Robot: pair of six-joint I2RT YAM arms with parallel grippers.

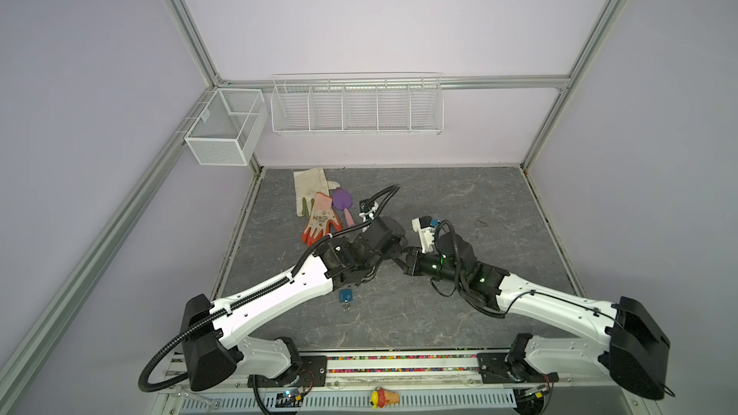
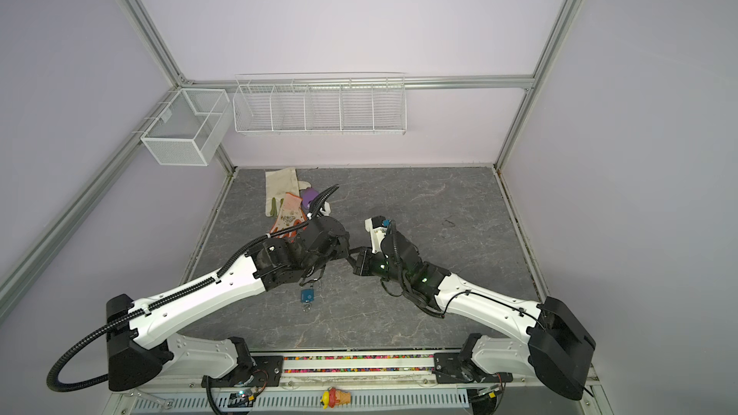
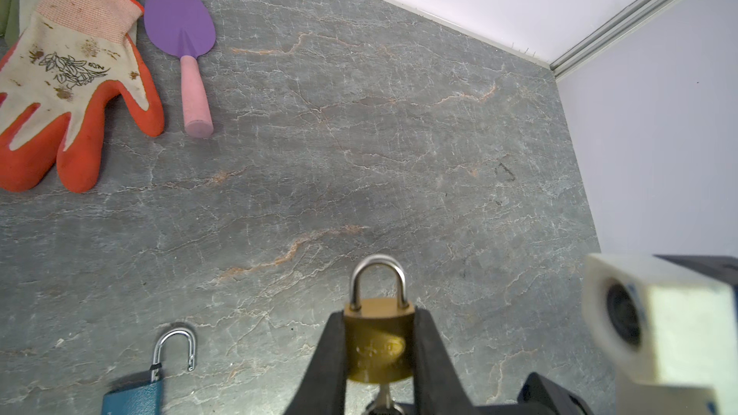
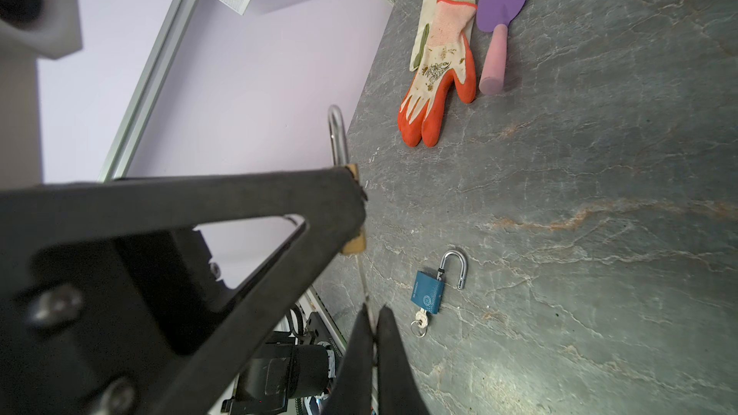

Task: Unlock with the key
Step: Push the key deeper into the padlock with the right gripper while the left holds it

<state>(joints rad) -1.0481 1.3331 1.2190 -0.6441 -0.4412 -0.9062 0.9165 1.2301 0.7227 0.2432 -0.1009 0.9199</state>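
A small brass padlock (image 3: 378, 345) with its shackle (image 3: 377, 281) closed is clamped between the black fingers of my left gripper (image 3: 378, 313). A silver key (image 3: 384, 397) sticks out of its underside. In the right wrist view the key (image 4: 365, 289) shows edge-on as a thin blade. It runs from the padlock's brass corner (image 4: 353, 245) down into my right gripper (image 4: 374, 309), which is shut on it. A left finger (image 4: 199, 201) covers most of the padlock there. In both top views the two grippers meet mid-table, tips hidden under the wrists (image 1: 399, 259) (image 2: 351, 260).
A blue padlock (image 1: 345, 296) (image 2: 307, 295) (image 4: 429, 291) lies near the left arm, shackle open, its own key in it. An orange-and-white glove (image 1: 319, 221) (image 3: 72, 85), a beige glove and a purple trowel (image 1: 342, 203) (image 3: 179, 21) lie at the back left. Wire baskets (image 1: 355, 107) hang on the wall.
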